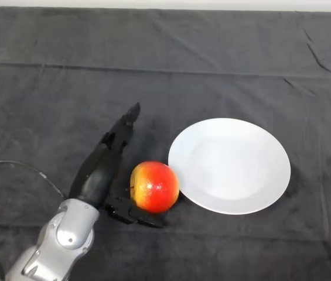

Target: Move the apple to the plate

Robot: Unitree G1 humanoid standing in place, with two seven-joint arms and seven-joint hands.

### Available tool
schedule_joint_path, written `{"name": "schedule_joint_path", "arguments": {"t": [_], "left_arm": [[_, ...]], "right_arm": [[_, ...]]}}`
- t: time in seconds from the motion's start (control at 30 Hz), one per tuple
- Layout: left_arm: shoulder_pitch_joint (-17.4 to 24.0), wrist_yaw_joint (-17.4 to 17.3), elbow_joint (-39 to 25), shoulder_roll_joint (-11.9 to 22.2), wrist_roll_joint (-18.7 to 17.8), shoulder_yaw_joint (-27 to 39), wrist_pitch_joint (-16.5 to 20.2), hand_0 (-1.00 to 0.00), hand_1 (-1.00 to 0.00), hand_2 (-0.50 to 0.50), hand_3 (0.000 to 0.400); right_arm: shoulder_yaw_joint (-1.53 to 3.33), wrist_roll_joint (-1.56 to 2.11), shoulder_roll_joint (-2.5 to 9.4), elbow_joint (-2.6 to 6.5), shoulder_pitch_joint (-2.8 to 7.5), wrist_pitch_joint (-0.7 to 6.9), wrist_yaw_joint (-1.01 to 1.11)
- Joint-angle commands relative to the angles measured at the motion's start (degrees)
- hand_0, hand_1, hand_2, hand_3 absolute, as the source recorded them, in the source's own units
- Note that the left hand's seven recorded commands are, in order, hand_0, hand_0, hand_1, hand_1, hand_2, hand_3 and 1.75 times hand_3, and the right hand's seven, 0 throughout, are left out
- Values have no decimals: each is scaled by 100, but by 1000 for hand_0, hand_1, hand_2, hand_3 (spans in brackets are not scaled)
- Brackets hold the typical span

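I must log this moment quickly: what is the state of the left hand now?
Left hand: open, fingers straight beside the apple, thumb under its near side; not holding it.

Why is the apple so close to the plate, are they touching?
Cannot tell. In the head view the apple overlaps the plate rim, with no visible gap, but it may just sit in front.

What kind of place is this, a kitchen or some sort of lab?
Most likely a robot test setup, not a kitchen. The table is draped in plain dark cloth, only an apple and a bare white plate lie on it, and a robot hand reaches in beside the apple.
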Motion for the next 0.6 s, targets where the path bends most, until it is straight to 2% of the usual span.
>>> {"name": "schedule_joint_path", "arguments": {"t": [0.03, 0.1, 0.13, 0.17, 0.2, 0.6], "left_arm": [[-213, -42, 295, -20, -87, -192, -114, 0, 0, 0, 0], [-240, -30, 373, -39, -89, -231, -126, 0, 0, 0, 0], [-250, -23, 403, -47, -90, -251, -130, -216, -227, 6, 91], [-259, -19, 427, -53, -93, -271, -132, -773, -737, -18, 309], [-264, -16, 440, -55, -96, -287, -133, -1000, -1000, 0, 400], [-272, -21, 423, 28, -83, -434, -251, -1000, -1000, 0, 400]], "right_arm": [[-141, -29, -145, -130, 117, 14, -34], [-141, -29, -146, -128, 116, 14, -33], [-141, -29, -147, -127, 115, 15, -33], [-141, -29, -147, -126, 115, 15, -32], [-141, -29, -148, -125, 114, 15, -32], [-141, -28, -152, -114, 110, 17, -25]]}}
